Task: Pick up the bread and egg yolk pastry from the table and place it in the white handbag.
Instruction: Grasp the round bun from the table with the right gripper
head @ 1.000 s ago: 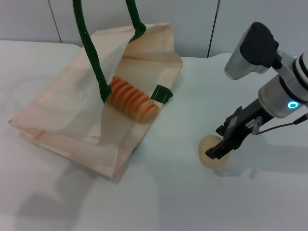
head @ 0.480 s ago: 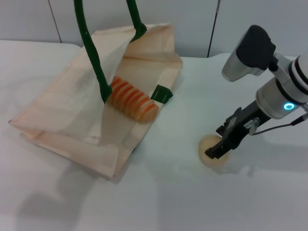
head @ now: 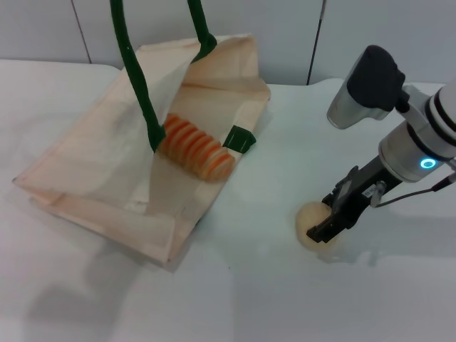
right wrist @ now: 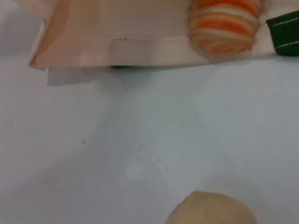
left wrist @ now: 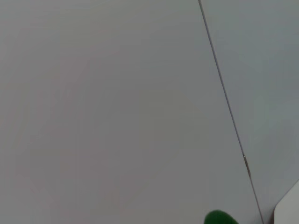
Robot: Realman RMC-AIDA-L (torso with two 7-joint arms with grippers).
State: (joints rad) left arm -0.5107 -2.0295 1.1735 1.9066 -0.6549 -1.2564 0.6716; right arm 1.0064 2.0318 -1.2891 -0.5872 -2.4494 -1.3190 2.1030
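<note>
The white handbag (head: 107,164) lies on its side on the table (head: 271,285), mouth facing right. Its two dark green handles (head: 132,71) rise out of the top of the head view. The orange and cream striped bread (head: 196,147) rests inside the mouth. The right wrist view shows the bread's end (right wrist: 223,23) at the bag's edge (right wrist: 117,28). To the right, the round beige egg yolk pastry (head: 311,217) sits on the table. My right gripper (head: 324,226) is down on its right side, partly covering it. The pastry (right wrist: 212,209) is close under the right wrist camera. My left gripper is out of view.
A dark green tab (head: 239,139) sticks out at the bag's mouth beside the bread. A grey panelled wall (head: 285,35) runs behind the table. The left wrist view shows only that wall and a bit of green handle (left wrist: 219,218).
My right arm has lowered slightly over the pastry. The bag, bread and pastry have not moved.
</note>
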